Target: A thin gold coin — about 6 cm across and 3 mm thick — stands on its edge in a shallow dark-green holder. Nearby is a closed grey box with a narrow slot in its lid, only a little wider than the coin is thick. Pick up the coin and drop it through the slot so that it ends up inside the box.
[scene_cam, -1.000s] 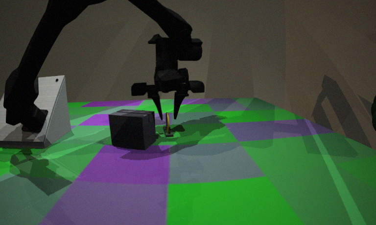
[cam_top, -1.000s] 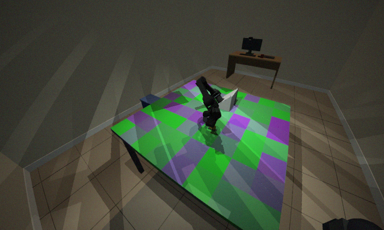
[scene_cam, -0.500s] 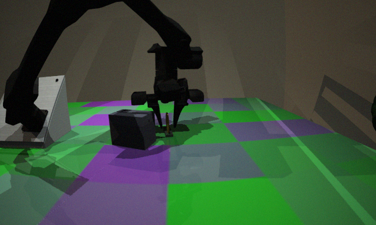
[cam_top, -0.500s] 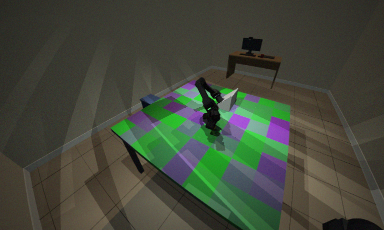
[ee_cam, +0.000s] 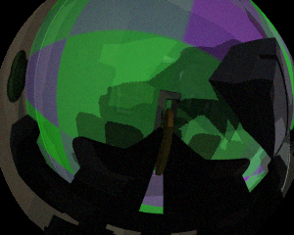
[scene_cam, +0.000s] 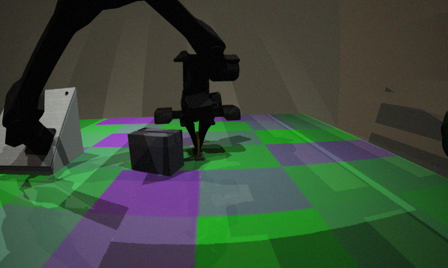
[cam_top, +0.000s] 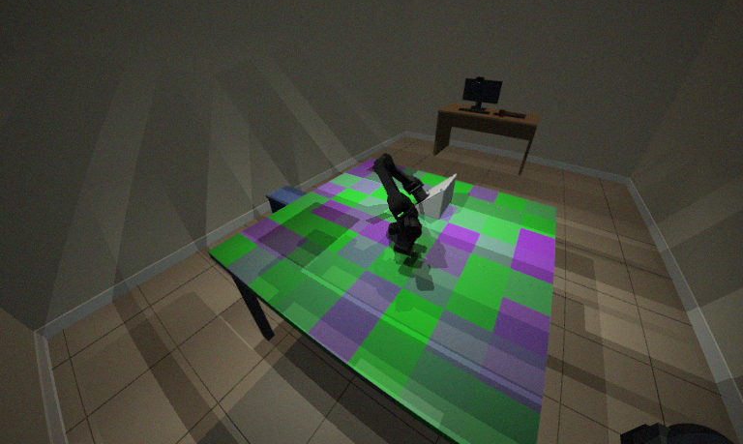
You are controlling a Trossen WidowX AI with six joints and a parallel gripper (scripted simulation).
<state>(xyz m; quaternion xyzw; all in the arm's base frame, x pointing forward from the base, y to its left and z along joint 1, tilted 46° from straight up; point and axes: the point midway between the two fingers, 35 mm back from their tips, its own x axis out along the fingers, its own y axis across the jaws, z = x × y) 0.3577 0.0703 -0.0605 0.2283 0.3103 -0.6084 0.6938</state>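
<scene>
Gold coin (scene_cam: 197,143) stands upright on its edge in a shallow dark holder (scene_cam: 199,158) on a table (scene_cam: 297,192) covered in green, purple and grey patches. Seen from the side camera, the coin shows as a thin vertical gold line, its lower edge seated in the holder.

A black robot arm (scene_cam: 98,7) arches over from the left and points its gripper (scene_cam: 198,138) straight down over the coin. The two tapered fingers (scene_cam: 191,128) come down on either side of the coin and converge to a narrow V, their tips pressed against its two flat faces, so the jaws are nearly closed and clamped on the thin coin. The wrist camera confirms this: the coin (ee_cam: 166,137) runs as a slim gold strip between the two dark finger shapes, with the holder (ee_cam: 170,97) at its far end.

Just beside the coin, to its left in the side view, sits a closed dark grey box (scene_cam: 156,150) with a narrow slot across its lid. The box and holder are near each other but not touching.

Further left stands a pale grey wedge-shaped mount (scene_cam: 62,126) beside the arm's base.
</scene>
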